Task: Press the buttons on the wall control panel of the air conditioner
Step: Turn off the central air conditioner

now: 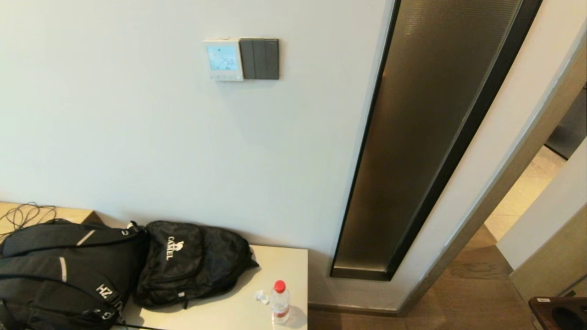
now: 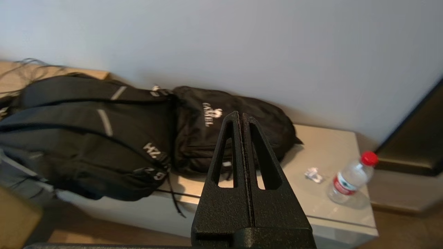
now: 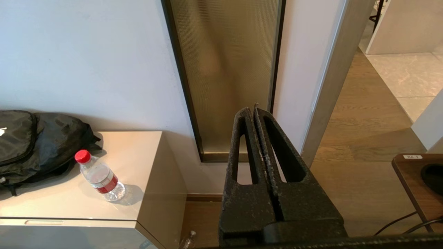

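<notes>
The air conditioner's wall control panel [image 1: 223, 59] is a small white square high on the wall, its screen glowing light blue with digits. The buttons [image 1: 224, 76] are a faint pale row along its lower edge. Neither gripper shows in the head view. My left gripper [image 2: 241, 115] is shut and empty, low over the cabinet, in front of the black bags and far below the panel. My right gripper [image 3: 251, 109] is shut and empty, low down, facing the bronze glass strip. The panel is out of view in both wrist views.
A dark grey three-rocker switch plate [image 1: 259, 58] adjoins the panel's right side. Two black backpacks [image 1: 87, 268], a red-capped water bottle [image 1: 279, 301] and a scrap of wrapper [image 1: 262, 296] lie on a beige cabinet [image 1: 234, 314]. A tall bronze glass strip [image 1: 426, 137] and a doorway stand right.
</notes>
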{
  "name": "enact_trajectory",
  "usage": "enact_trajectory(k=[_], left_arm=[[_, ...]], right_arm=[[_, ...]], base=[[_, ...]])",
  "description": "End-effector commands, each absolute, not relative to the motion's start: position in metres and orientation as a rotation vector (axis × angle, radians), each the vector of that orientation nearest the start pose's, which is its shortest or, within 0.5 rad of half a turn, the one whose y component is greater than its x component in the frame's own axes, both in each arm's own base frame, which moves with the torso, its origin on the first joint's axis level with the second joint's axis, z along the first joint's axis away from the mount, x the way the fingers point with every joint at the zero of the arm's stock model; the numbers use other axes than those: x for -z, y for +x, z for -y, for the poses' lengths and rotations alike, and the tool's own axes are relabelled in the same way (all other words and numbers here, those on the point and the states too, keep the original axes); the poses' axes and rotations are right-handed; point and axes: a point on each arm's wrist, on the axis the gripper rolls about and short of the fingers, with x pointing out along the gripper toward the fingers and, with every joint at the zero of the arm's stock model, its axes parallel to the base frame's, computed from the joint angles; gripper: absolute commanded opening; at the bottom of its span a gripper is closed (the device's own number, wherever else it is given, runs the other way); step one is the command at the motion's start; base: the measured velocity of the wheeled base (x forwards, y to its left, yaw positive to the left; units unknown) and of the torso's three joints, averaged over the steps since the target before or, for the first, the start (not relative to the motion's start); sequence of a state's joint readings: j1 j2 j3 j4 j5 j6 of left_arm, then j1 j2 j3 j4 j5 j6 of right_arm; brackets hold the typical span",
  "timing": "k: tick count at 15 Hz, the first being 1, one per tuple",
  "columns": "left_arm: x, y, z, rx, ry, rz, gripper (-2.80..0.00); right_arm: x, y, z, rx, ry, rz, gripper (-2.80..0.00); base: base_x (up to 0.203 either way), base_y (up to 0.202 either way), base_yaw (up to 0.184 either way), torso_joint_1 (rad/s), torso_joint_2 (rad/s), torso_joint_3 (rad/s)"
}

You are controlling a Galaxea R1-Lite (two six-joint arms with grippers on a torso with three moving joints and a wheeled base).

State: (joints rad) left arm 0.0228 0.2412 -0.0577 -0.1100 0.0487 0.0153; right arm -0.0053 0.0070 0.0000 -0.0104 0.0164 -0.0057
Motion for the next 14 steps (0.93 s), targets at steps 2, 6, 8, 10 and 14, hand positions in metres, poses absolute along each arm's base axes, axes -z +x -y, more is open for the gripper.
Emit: enact_trajectory(k=[2, 6, 8, 10, 14], left_arm=[[-0.09, -0.008, -0.001, -0.001, 0.022, -0.064, -2.8], [-0.08, -0.023, 0.0, 0.011, 0.034, 0.039, -2.8], [-0.076, -0.023, 0.0, -0.01, 0.038, 0.001, -2.8], [-0.076, -0.023, 0.0, -0.011, 0.043, 0.0, -2.8], [-0.076, -0.023, 0.0, -0.011, 0.028, 0.0, -2.8]], right_arm=[[-0.077, -0.022, -0.001, -0.011, -0.006, 0.003, -2.8], [-0.077, -0.022, 0.0, -0.012, -0.006, 0.003, -2.8], [-0.077, -0.022, 0.0, -0.014, -0.006, 0.003, -2.8], [-0.077, -0.022, 0.0, -0.014, -0.006, 0.003, -2.8], [-0.077, -0.022, 0.0, -0.012, -0.005, 0.003, -2.8]], base=[[0.0, 0.0, 0.0, 0.0, 0.0, 0.0], [0.0, 0.0, 0.0, 0.0, 0.0, 0.0], [0.0, 0.0, 0.0, 0.0, 0.0, 0.0], [0.0, 0.0, 0.0, 0.0, 0.0, 0.0], [0.0, 0.0, 0.0, 0.0, 0.0, 0.0]])
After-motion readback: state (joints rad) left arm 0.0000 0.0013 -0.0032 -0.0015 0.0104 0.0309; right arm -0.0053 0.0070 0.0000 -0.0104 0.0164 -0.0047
